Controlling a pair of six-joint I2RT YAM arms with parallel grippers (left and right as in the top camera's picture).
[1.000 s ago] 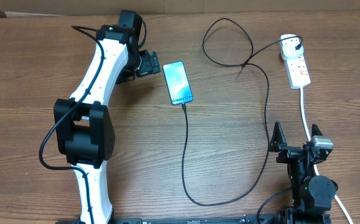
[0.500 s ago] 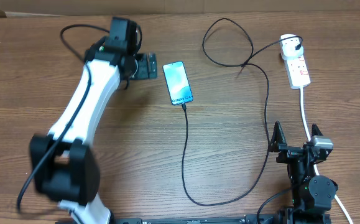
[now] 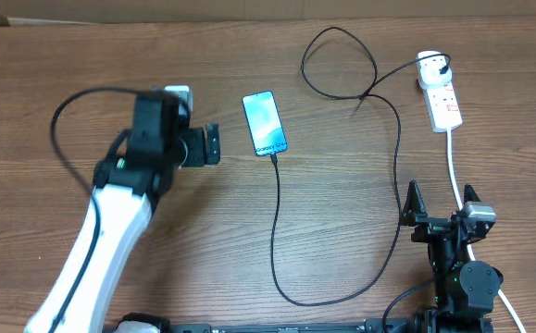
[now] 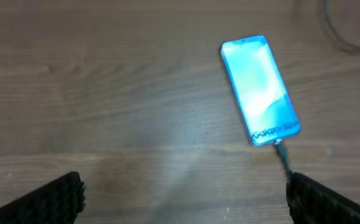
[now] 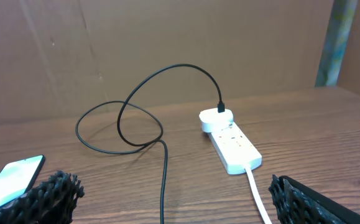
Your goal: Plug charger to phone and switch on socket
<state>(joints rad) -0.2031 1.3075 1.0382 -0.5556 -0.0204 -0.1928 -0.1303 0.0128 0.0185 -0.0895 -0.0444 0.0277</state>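
A brown wooden table (image 3: 45, 83) is seen from above, and everything is laid on it. The left arm (image 3: 110, 222), white with black joints, is stretched from the near edge towards the middle of the left half. The left gripper (image 3: 215, 144) is held over bare wood just to the left of the phone (image 3: 264, 122); its fingers are spread wide and nothing is gripped between them. The right arm (image 3: 457, 268) is folded at the near right edge. The right gripper (image 3: 440, 196) is spread wide too and is empty, with the thick white cord (image 3: 453, 166) running close beside it.

The charger (image 3: 275, 231) is laid in a long black curve down the centre of the table, then up the right side, with a loop at the far edge. Its plug adapter (image 3: 431, 65) is seated in the rounded head of the socket (image 3: 443, 104), which lies at the far right of the table. Whether the switch is on cannot be told.

The phone is placed flat near the far centre, slightly tilted, with the screen lit blue. The connector tip (image 3: 273, 155) is met with its near short edge.
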